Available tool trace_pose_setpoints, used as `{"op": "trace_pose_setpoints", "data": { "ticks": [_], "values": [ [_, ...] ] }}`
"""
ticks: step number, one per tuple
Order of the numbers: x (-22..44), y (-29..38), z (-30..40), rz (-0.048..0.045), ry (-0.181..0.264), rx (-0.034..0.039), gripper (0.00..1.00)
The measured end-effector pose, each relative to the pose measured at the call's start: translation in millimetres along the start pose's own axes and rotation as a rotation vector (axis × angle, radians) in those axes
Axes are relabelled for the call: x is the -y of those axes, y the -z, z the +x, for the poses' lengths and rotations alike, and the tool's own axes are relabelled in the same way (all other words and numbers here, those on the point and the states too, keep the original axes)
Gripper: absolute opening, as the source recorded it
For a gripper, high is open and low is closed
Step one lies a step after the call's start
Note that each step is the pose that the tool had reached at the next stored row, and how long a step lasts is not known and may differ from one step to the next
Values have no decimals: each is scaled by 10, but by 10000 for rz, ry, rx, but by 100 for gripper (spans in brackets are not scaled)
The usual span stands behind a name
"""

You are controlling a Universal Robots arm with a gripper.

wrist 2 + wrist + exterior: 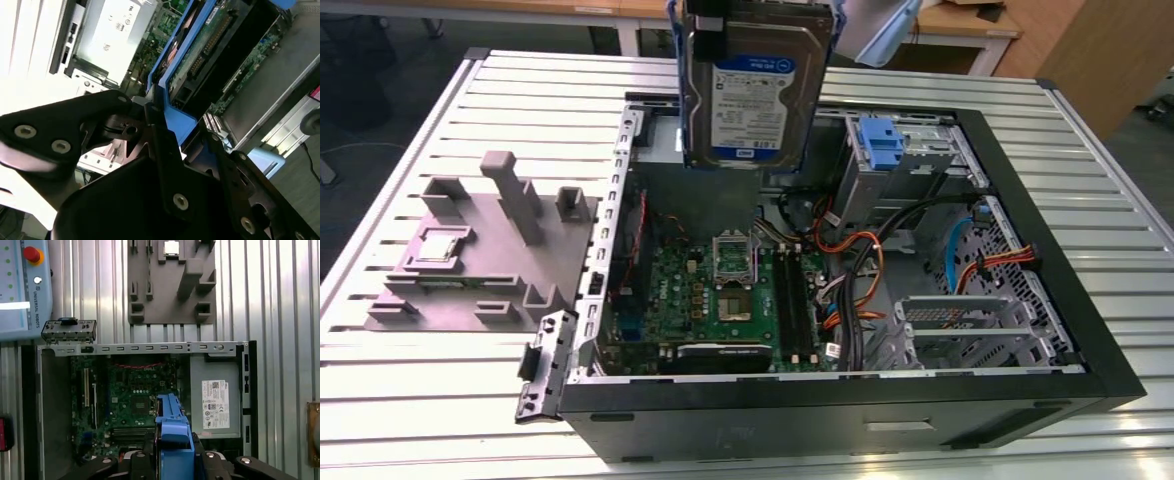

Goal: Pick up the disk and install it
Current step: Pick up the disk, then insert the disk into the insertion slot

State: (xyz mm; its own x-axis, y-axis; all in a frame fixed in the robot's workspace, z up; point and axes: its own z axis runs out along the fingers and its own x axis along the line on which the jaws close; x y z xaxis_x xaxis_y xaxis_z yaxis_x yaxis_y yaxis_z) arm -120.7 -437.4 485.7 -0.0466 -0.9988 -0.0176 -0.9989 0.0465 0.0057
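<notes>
Hanging upright above the open computer case, the disk is off the bench altogether. Its label faces the exterior view and its lower edge is in free air, clear of the case's rim. In the second wrist view the fingers are clenched on the blue frame that runs along the disk's edges. In the first wrist view that frame shows edge-on over the motherboard, just beside the grey metal box with the white sticker.

Inside the case the board lies flat with open air over it. Orange and black cables crowd the strip between the board and the metal cage, which is at the near corner on the exterior view's right. A blue bracket stands by the far wall, near the disk's lower corner but apart from it. Toward the bench's edge on the exterior view's left sits a grey fixture, just beside the case's side wall, with bare ribbed bench around its other sides.
</notes>
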Motion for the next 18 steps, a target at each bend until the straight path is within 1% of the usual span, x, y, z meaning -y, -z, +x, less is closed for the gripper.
{"op": "trace_pose_setpoints", "data": {
  "ticks": [1, 2, 9, 10, 18],
  "values": [
    [7, -7, 22, 1, 0, 0, 36],
    [30, -13, 31, 2, 0, 2, 36],
    [333, -41, 24, 1, 1, 1, 36],
    [347, -42, 24, 0, 1, 0, 36],
    [352, -48, 24, 0, 0, 0, 36]
  ]
}}
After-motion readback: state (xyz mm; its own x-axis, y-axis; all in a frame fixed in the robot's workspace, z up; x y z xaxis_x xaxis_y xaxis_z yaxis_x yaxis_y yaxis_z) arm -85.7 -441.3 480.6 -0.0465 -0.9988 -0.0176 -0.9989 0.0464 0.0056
